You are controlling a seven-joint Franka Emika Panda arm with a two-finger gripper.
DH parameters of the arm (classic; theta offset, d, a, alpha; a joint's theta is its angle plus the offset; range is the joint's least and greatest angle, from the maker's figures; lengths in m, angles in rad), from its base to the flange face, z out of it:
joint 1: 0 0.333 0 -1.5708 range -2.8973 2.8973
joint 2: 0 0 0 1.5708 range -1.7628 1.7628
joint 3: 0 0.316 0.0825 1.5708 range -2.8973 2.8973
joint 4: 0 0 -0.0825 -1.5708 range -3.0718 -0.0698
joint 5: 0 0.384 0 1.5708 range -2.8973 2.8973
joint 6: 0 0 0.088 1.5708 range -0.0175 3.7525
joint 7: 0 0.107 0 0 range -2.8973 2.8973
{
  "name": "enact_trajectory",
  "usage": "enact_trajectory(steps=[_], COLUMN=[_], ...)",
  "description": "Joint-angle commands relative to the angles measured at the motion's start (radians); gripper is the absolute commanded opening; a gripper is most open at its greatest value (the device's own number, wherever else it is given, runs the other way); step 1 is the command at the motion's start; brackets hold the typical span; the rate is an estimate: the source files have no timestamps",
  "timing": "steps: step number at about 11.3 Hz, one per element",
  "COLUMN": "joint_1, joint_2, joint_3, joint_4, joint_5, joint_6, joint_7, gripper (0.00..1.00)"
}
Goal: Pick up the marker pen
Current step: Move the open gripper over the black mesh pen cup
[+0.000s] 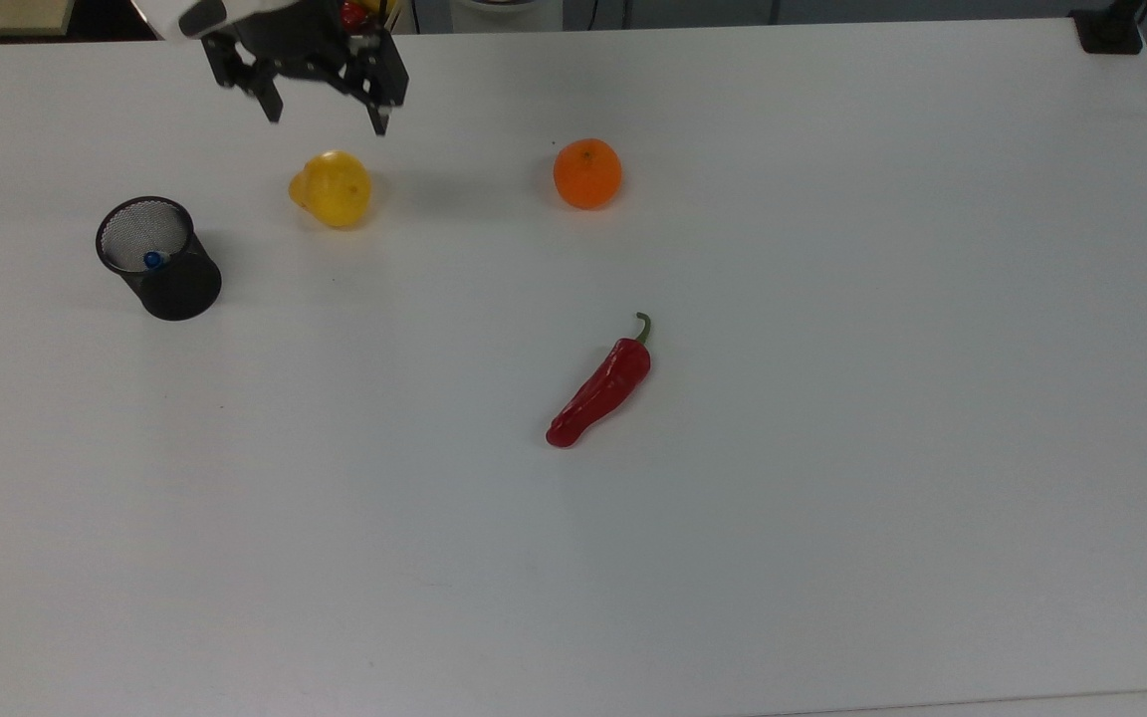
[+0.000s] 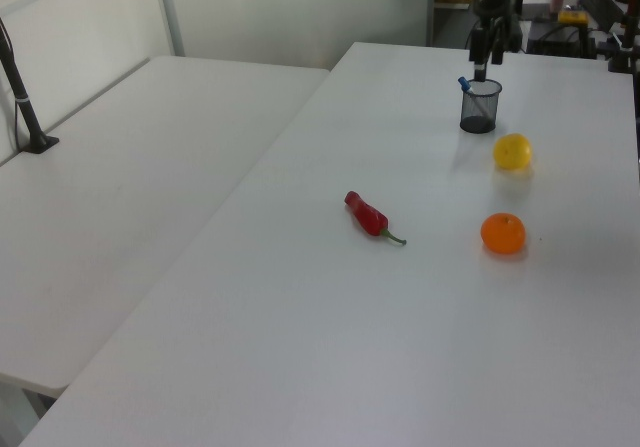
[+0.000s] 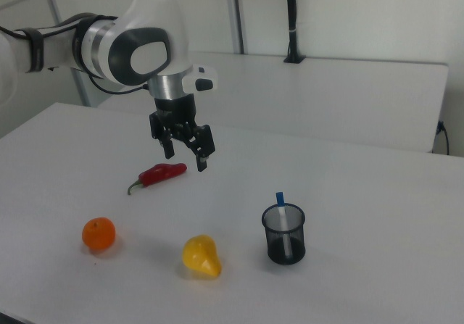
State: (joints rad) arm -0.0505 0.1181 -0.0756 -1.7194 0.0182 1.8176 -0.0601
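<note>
Hovering above the desk, the pincer hangs spread and empty, just beyond the yellow fruit from the mesh cup. The marker pen stands tilted inside that cup, blue cap up. Risk: a descending finger catches the cup's rim and tips it; the light cup may lift with the pen.

One marker pen, cup, pear, orange, chilli.
</note>
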Motion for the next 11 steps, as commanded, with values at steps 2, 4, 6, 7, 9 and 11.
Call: enact_trajectory(steps=[2,4,6,7,9,11], joint_1=[-0.008,-0.023,-0.052,-0.061,-0.072,-0.071], joint_2=[0.008,0.005,0.012,0.018,0.069,0.129], joint_3=[-0.026,-0.067,-0.113,-0.136,-0.151,-0.151], joint_4=[0.029,0.029,0.03,0.03,0.03,0.034], joint_5=[-0.004,-0.067,-0.073,-0.07,-0.07,-0.067], joint_6=[0.085,0.086,0.124,0.15,0.247,0.317], joint_7=[-0.02,-0.105,-0.309,-0.346,-0.381,-0.371], gripper=[0.98,0.98,0.97,0.93,0.83,0.73])
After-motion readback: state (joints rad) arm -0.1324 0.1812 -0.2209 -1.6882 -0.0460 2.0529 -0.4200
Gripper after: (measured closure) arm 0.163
